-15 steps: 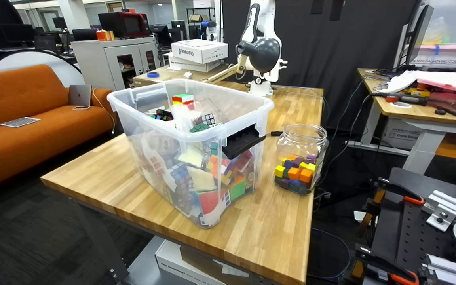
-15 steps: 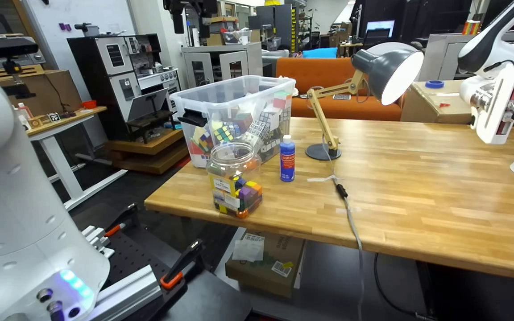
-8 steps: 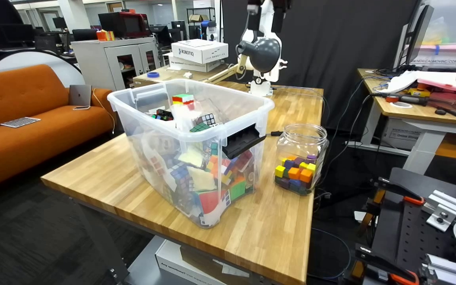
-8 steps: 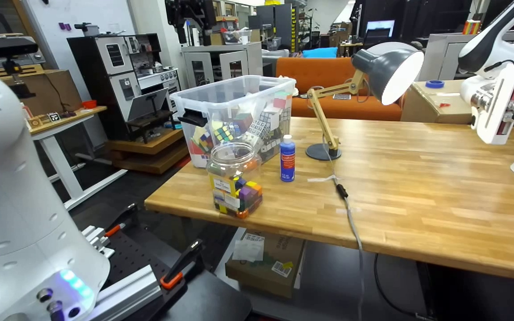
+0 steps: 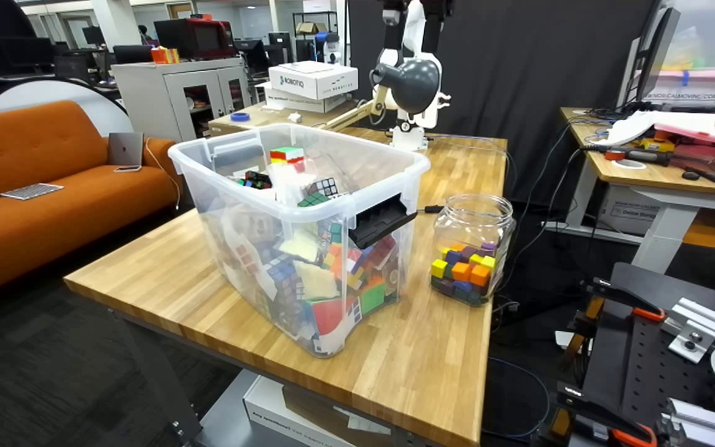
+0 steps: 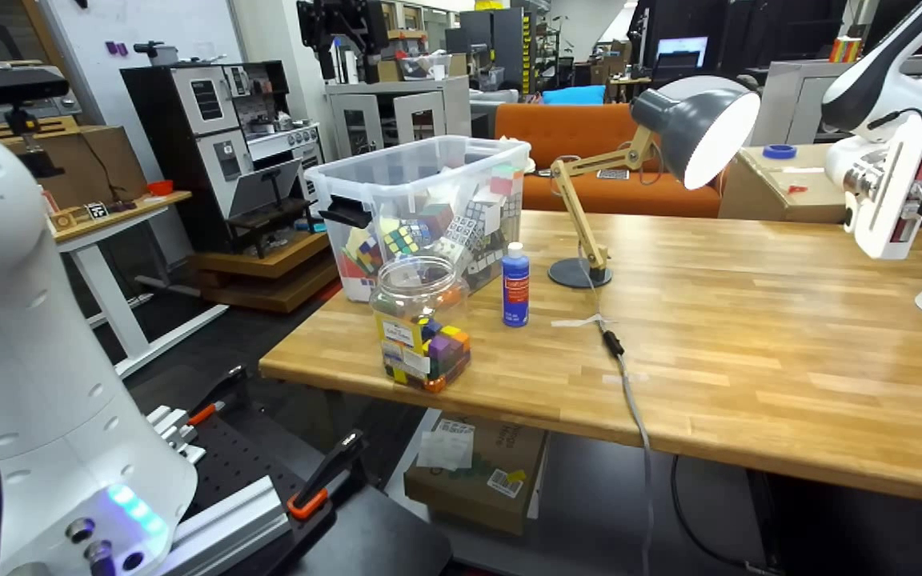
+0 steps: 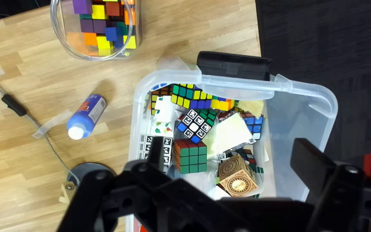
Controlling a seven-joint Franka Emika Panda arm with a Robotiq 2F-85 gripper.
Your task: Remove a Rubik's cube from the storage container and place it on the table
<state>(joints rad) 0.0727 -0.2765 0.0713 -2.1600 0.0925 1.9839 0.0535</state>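
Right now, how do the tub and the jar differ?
The tub is larger than the jar. The tub's opening is roughly rectangular; the jar's is round. The tub holds puzzle cubes; the jar holds small coloured blocks. Both are see-through, open on top and stand on the table.

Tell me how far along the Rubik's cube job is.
Done: the pincer hangs open above the storage container.
In hand: lining up a grasp, it seems; nothing is gripped yet.
Left: nearly everything. A green-faced Rubik's cube, for one, lies inside; a cube must be grasped, lifted out and set on the table.
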